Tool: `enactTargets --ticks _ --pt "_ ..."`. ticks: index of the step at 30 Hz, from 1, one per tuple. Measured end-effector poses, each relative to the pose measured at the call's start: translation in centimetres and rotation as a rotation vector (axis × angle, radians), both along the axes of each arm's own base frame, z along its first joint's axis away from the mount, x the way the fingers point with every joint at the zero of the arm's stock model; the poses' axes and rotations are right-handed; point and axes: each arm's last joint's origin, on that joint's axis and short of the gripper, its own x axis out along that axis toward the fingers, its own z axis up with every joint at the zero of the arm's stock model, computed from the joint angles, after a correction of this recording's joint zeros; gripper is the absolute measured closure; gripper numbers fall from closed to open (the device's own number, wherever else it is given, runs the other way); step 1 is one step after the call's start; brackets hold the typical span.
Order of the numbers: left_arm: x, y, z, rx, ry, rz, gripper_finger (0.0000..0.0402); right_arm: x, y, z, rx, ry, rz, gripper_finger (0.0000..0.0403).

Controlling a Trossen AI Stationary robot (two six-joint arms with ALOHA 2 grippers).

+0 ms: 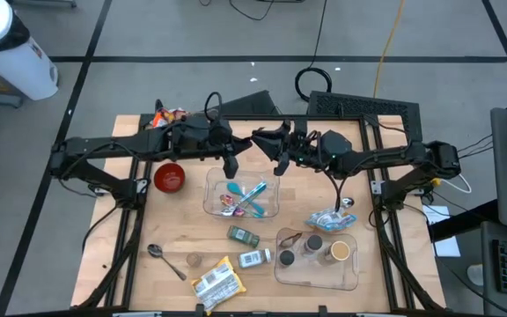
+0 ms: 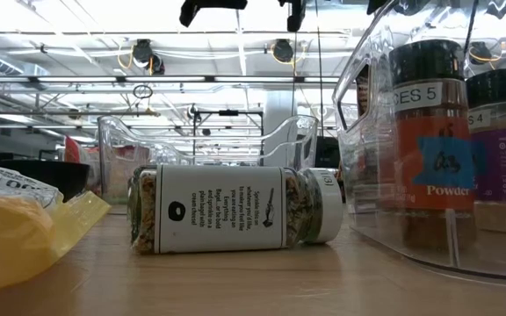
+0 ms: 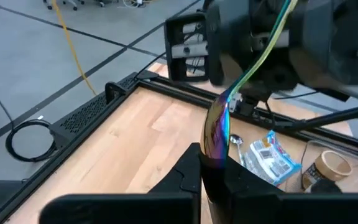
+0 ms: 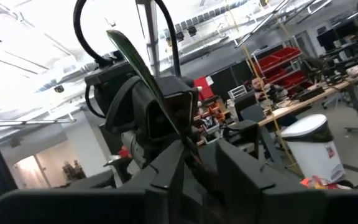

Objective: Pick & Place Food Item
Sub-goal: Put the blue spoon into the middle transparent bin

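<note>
An iridescent spoon (image 3: 241,81) hangs in the air between my two grippers, over the far edge of a clear tray (image 1: 209,189). My left gripper (image 3: 213,168), also seen in the high view (image 1: 231,167), is shut on the spoon's bowl. The thin handle (image 4: 142,74) runs up into my right gripper (image 4: 197,158), which faces the left one (image 1: 280,165) with a gap between its fingers. Food packets lie untouched on the table: a yellow one (image 1: 216,283) at the near edge, a blue one (image 1: 328,219) at the right, and a snack bag (image 1: 167,115) at the far left. My left gripper pinches the spoon's bowl (image 3: 216,134) between its two fingers. The spoon sticks out ahead of the fingers, slanting upward, and its handle reaches toward the right gripper. It is lifted clear of the table. My right gripper has the handle between its fingers; whether they touch it I cannot tell.
The clear tray holds several coloured utensils (image 1: 246,198). A red bowl (image 1: 169,177) sits to its left. A clear bin (image 1: 350,277) at the near right holds spice jars (image 2: 429,140). Two jars lie on their sides (image 1: 243,235) (image 2: 227,211). A metal spoon (image 1: 165,261) lies near left.
</note>
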Motion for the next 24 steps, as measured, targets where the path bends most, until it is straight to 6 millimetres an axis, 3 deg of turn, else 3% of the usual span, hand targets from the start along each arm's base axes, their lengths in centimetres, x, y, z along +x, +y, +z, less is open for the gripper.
enactTargets --ticks 10,14,19,24 --pt "-2.9 0.3 0.7 -0.055 0.067 -0.015 0.0397 -0.4 0.0 0.8 -0.12 -0.043 -0.034 0.0218" --pt "-4.3 0.6 0.5 -0.152 0.134 -0.031 0.0398 -1.3 0.4 1.8 -0.272 -0.02 -0.075 0.0196" --pt "-5.3 1.5 -0.8 -0.307 0.269 -0.09 0.0398 -1.6 1.6 3.7 -0.501 0.215 -0.11 0.0182" --pt "-4.9 2.0 -1.9 -0.433 0.338 -0.154 0.0398 -1.0 3.0 7.1 -0.785 0.508 -0.08 0.0184"
